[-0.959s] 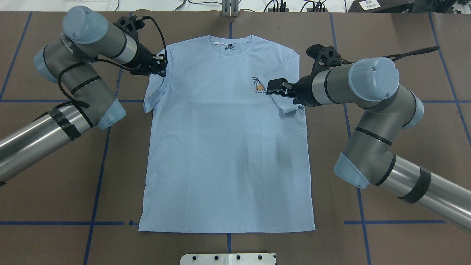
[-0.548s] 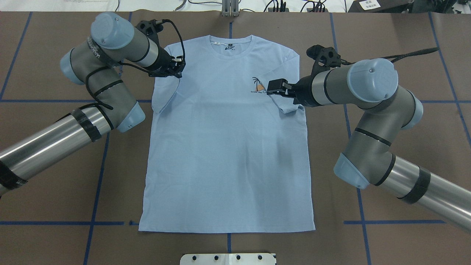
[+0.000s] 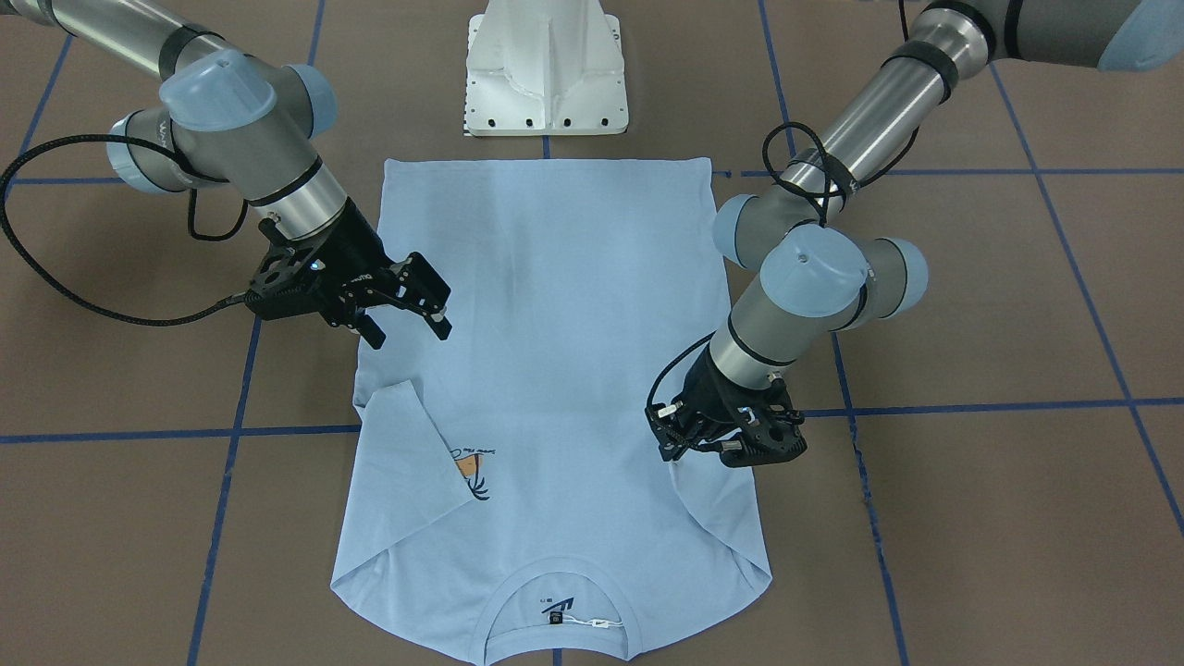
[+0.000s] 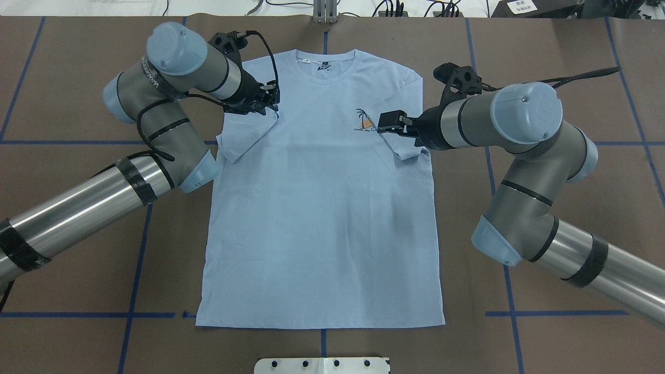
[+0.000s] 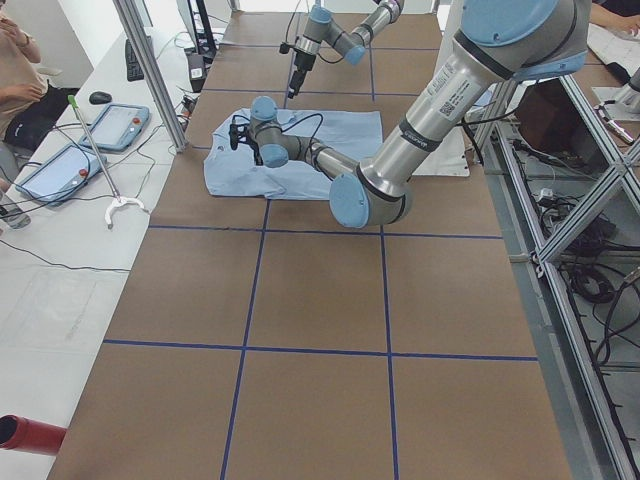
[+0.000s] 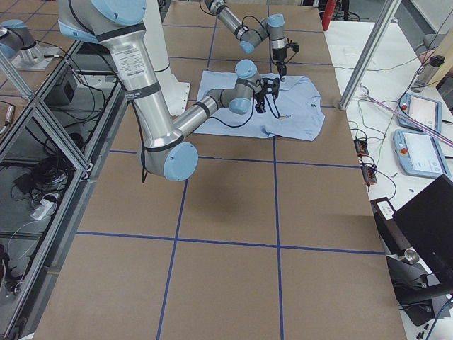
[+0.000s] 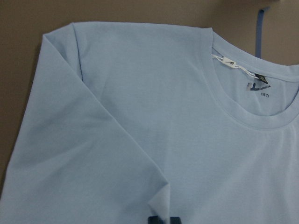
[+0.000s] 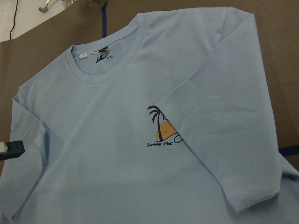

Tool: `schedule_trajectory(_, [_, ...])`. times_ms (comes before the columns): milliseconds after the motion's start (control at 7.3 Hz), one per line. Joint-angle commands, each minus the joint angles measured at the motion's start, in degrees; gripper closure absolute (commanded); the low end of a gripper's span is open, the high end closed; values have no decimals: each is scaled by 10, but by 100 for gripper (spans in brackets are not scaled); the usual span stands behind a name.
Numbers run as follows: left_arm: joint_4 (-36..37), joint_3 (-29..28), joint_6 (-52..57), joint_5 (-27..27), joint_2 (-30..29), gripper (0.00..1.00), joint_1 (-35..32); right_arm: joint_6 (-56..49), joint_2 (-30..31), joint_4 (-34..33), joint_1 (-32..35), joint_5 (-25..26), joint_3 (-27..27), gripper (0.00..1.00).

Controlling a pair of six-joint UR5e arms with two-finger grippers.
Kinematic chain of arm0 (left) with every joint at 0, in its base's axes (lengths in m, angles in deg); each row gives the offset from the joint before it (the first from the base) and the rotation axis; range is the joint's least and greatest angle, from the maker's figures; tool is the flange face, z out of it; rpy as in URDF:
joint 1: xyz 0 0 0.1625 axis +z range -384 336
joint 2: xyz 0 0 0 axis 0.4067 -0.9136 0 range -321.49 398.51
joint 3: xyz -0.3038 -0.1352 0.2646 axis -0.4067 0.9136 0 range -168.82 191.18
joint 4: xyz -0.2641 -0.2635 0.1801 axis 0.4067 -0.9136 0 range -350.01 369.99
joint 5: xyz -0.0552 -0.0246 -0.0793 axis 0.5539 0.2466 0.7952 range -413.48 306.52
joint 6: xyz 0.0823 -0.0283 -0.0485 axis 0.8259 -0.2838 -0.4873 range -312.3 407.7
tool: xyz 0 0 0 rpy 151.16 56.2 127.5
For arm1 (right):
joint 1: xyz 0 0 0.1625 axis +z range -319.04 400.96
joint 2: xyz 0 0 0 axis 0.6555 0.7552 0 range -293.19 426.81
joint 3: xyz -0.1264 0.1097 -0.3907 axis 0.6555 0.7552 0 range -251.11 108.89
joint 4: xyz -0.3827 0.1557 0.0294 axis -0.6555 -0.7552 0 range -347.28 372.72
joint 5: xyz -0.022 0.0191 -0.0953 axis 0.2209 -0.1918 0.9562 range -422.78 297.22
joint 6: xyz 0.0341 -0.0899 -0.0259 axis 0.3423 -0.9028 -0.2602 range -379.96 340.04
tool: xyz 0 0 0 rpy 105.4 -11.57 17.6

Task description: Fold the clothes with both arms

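Flat on the brown table (image 4: 78, 337), the light blue T-shirt (image 4: 322, 218) has its left sleeve (image 4: 244, 136) just being let go by the opening left gripper (image 4: 269, 104), now laid inward, mirroring the folded right sleeve (image 4: 404, 154) near the wide-spread, empty right gripper (image 3: 410, 328).

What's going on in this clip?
Two robot arms are folding a light blue T-shirt that lies face up on the table. The left tool is opening to let go of the left sleeve, now folded in over the chest. The right sleeve already lies folded inward by the palm print. The right tool hangs open above the shirt, holding nothing. The body is not yet folded.
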Motion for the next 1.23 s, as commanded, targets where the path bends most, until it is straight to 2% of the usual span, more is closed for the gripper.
schedule_trajectory(0, [1,127,-40,1,68,1,5,6,2,-12,-14,36,-4,0])
schedule_trajectory(137, [1,186,-44,1,115,1,5,33,-2,-91,-51,82,-16,0])
schedule_trajectory(274, [3,228,-80,5,145,1,6,42,2,-166,-87,103,-55,0])
schedule_trajectory(411, [7,259,-90,24,167,2,6,105,23,-253,-136,110,-108,1])
schedule_trajectory(548, [6,259,-87,55,178,2,6,164,31,-340,-190,135,-176,1])
schedule_trajectory(685, [3,279,-88,60,190,2,6,238,55,-372,-270,198,-192,2])
schedule_trajectory(822, [3,281,-91,60,191,2,8,302,81,-379,-312,243,-206,2])
schedule_trajectory(959, [4,281,-91,60,191,2,9,352,129,-373,-330,247,-208,5])
schedule_trajectory(1096, [4,281,-91,60,191,2,9,385,137,-370,-338,247,-212,7])
